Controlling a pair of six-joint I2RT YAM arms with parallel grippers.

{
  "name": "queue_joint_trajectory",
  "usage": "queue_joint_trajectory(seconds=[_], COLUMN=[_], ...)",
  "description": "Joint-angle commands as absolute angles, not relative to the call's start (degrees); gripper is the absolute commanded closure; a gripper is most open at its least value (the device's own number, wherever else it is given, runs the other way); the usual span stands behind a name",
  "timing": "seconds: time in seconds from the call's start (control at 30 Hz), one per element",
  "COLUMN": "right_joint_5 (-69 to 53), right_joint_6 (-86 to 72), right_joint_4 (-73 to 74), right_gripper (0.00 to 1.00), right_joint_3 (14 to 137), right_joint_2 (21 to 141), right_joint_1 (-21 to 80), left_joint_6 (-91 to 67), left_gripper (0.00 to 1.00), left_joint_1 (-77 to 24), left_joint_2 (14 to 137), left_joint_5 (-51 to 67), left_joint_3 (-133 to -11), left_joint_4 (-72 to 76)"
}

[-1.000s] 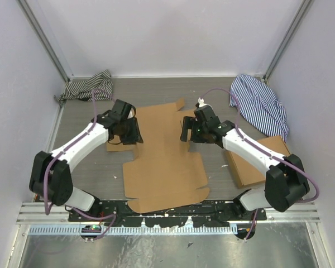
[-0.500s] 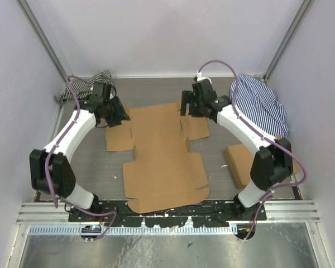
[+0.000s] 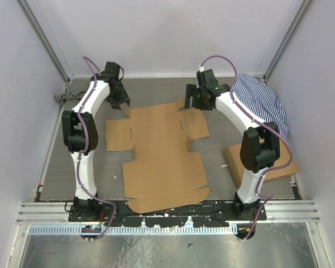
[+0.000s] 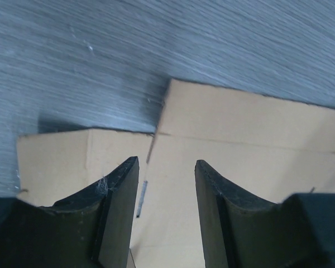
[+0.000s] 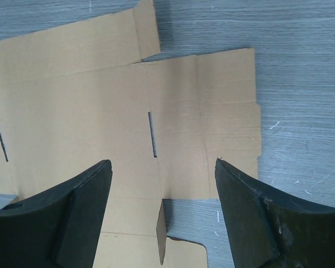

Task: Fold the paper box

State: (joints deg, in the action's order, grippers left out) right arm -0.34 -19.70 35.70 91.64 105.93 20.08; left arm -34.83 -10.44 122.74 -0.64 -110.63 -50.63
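My L tool [image 3: 121, 102] is open, nothing btwn the fingers, hovering over the far-left corner of the paper box [image 3: 162, 153]. My R tool [image 3: 191, 106] is spread wider, also empty, above the box's far-right flap. The box lies flat & unfolded on the surface [image 3: 156, 92], centred btwn both arms, w/ narrow slots showing in the sheet. One striped cloth [image 3: 81, 88] sits far left, another [image 3: 262, 103] far right. A cardboard stack [image 3: 233, 164] lies by my R arm.
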Motion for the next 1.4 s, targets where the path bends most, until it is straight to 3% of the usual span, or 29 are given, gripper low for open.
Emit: queue_joint_trajectory(seconds=[0.0, 0.3, 0.83, 1.0, 1.13, 1.37], right_joint_5=[-2.05, -2.55, -3.12, -2.24, -2.48, -6.88], right_joint_6=[-17.91, -17.4, -17.75, -17.76, -17.83, -17.82], right_joint_4=[35.05, 35.42, 35.76, 36.33, 36.56, 36.34], right_gripper=[0.21, 0.21, 0.21, 0.21, 0.21, 0.22], right_joint_3=[92.97, 92.0, 90.59, 90.77, 91.53, 95.15], right_joint_2=[103.68, 102.4, 102.59, 102.8, 103.47, 105.14], right_joint_1=[20.48, 20.46, 20.37, 20.33, 19.98, 16.69], left_joint_6=[-32.6, -32.68, -32.61, -33.0, -32.18, -29.49], left_gripper=[0.49, 0.5, 0.51, 0.65, 0.99, 1.0], left_joint_1=[-9.2, -7.63, -7.73, -7.73, -7.73, -7.8], left_joint_2=[126.95, 133.05, 134.74, 136.64, 137.68, 130.1], left_joint_5=[-4.74, -1.46, 3.56, 4.27, 7.88, 12.04], left_joint_3=[-119.56, -125.28, -122.53, -124.7, -126.61, -119.84], left_joint_4=[-58.98, -59.7, -54.86, -54.0, -53.52, -47.9])
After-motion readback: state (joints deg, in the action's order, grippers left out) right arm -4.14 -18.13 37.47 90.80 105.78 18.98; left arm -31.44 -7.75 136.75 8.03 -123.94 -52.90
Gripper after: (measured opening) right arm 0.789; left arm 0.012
